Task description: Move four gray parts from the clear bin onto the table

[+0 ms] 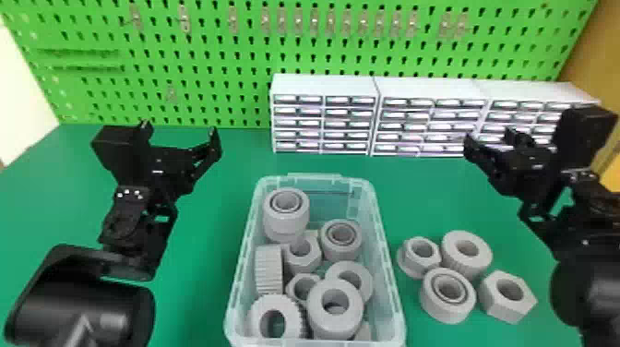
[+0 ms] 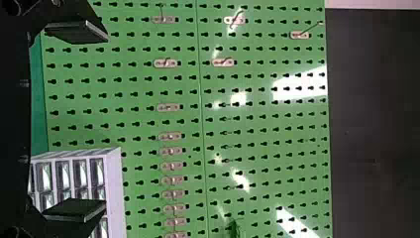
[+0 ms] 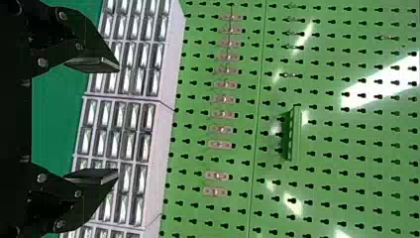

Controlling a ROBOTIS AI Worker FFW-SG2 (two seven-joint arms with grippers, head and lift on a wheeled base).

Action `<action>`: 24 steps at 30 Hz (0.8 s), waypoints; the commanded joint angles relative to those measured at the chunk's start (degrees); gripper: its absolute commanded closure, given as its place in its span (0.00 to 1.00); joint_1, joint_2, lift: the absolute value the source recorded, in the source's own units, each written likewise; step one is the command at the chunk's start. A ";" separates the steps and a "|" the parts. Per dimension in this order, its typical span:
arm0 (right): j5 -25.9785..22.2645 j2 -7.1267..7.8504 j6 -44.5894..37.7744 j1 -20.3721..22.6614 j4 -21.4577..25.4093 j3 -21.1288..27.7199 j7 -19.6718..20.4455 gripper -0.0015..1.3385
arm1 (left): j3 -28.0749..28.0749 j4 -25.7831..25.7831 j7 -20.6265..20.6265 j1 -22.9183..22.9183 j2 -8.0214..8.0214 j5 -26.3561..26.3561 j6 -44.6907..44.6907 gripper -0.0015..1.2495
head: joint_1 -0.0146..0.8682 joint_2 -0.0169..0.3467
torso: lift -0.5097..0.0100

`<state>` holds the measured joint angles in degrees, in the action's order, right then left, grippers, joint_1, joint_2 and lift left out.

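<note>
I have both hands open wide with nothing in them: the left black two-fingered hand [image 1: 180,130] and the right black two-fingered hand [image 1: 490,134], one off each side of the clear plastic bin [image 1: 244,244]. Gray parts [image 1: 282,224] crowd inside it, while a gray flanged collar [image 1: 419,268], two thick gray rings [image 1: 477,265] and a gray hex nut [image 1: 502,308] sit clustered on the green tabletop [image 1: 318,164], right of the bin.

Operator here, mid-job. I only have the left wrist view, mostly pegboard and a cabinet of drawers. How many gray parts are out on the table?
Observer: Four gray parts lie on the table.
Operator: Which side of the clear bin are they on?
Observer: The robot's right side of the clear bin.
Operator: Is the right gripper carrying another one?
Observer: No, the right gripper has nothing between its open fingers.
</note>
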<state>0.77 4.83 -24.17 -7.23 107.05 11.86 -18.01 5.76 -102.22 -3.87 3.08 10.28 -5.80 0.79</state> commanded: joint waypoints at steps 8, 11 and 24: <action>-0.24 0.00 0.00 0.02 0.00 0.00 -0.01 0.38 | -0.04 0.00 0.01 0.00 0.00 0.00 0.00 0.09 | 0.78 0.14 | 0.89; -0.24 0.00 0.00 0.02 0.00 0.00 -0.01 0.38 | -0.13 0.00 -0.08 0.00 0.00 0.00 0.00 0.09 | 0.78 0.14 | 0.89; -0.41 0.00 0.00 0.02 0.18 0.09 -0.01 0.38 | -0.04 0.00 -0.08 0.00 -0.09 0.09 0.00 0.09 | 0.78 0.14 | 0.89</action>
<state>0.42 4.83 -24.17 -7.21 107.14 11.86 -18.01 5.71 -102.24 -3.90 3.08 10.20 -5.75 0.79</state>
